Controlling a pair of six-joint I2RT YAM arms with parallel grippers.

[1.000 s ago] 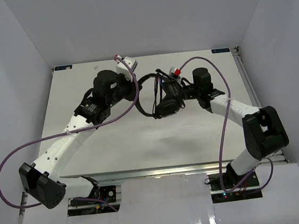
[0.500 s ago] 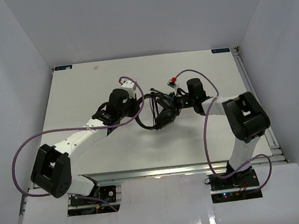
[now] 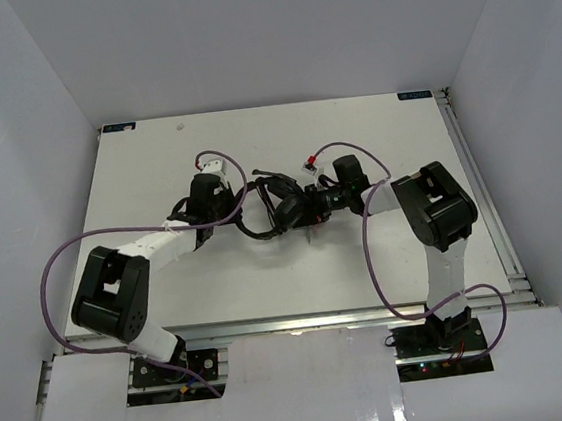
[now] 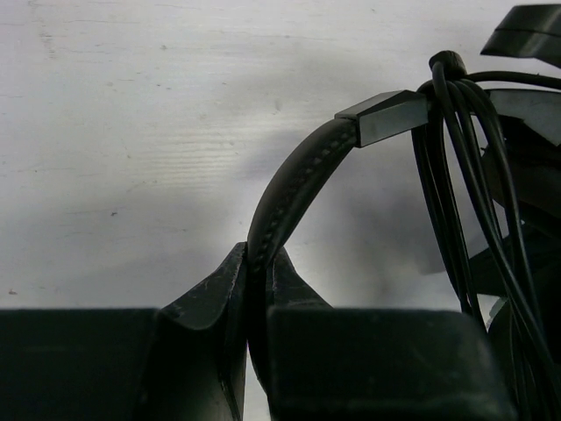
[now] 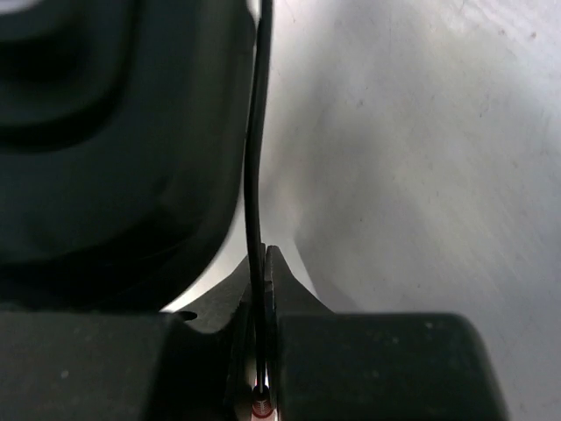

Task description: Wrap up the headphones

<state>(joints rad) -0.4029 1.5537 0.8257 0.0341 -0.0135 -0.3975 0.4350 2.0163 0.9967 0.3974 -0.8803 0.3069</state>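
The black headphones [image 3: 283,212] sit low over the middle of the table, between my two grippers. My left gripper [image 3: 238,211] is shut on the padded headband [image 4: 294,189], which arches up and right from between its fingertips [image 4: 230,272]. Several turns of the thin black cord [image 4: 456,167] wrap round the headband's end beside the slider. My right gripper [image 3: 318,205] is shut on the cord [image 5: 257,158], which runs straight up from its jaws past a dark earcup [image 5: 114,132]. The plug shows near my right gripper.
Purple arm cables [image 3: 65,263] loop at the left and at the right [image 3: 377,261]. The white table [image 3: 374,140] has a metal rail along its right edge [image 3: 479,180]. White walls close in the back and sides.
Both arms have folded down and drawn toward the near edge, carrying the headphones lower and a little left. Both grips have stayed shut throughout.
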